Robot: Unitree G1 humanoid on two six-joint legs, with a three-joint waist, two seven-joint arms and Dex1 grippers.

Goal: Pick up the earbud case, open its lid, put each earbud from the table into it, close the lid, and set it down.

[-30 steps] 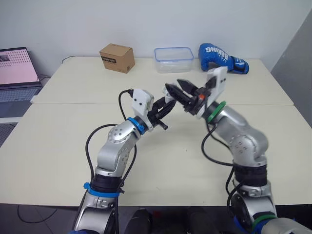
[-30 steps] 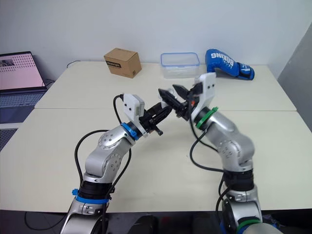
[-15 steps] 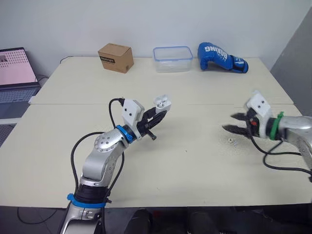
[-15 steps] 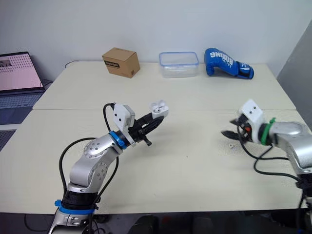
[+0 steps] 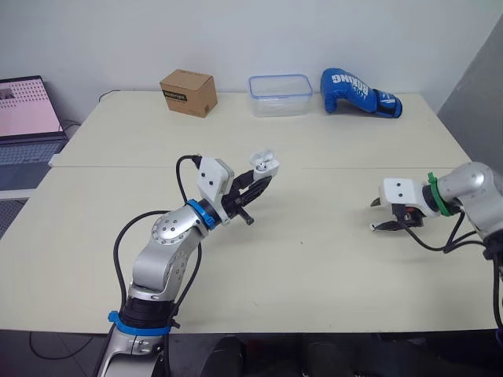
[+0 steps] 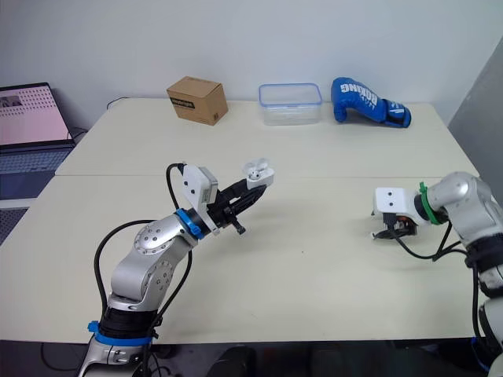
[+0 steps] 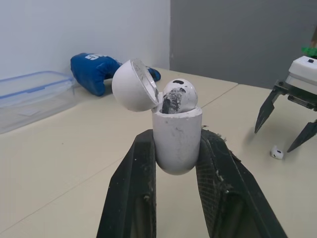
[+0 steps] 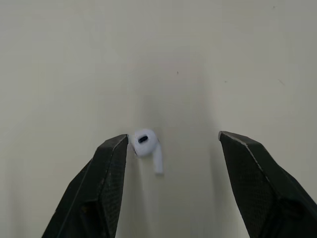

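Now the loose earbud (image 8: pixel 147 143) lies on the counter (image 5: pixel 314 259) inside the right gripper (image 8: pixel 173 137), its jaws wide open and one touching the bud; centre it before closing gently, or it may skid. Well apart, the left gripper (image 7: pixel 177 144) has its jaws clamped on the open-lidded earbud case (image 5: pixel 265 163), held above the counter, one seated earbud (image 7: pixel 179 95) inside

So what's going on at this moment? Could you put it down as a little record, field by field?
left tool: shut on the earbud case, held above the table
lid: open
in the case: first earbud
right tool: open, low over the table, a finger either side of the second earbud
far edge: cardboard box, clear container, blue boxing glove
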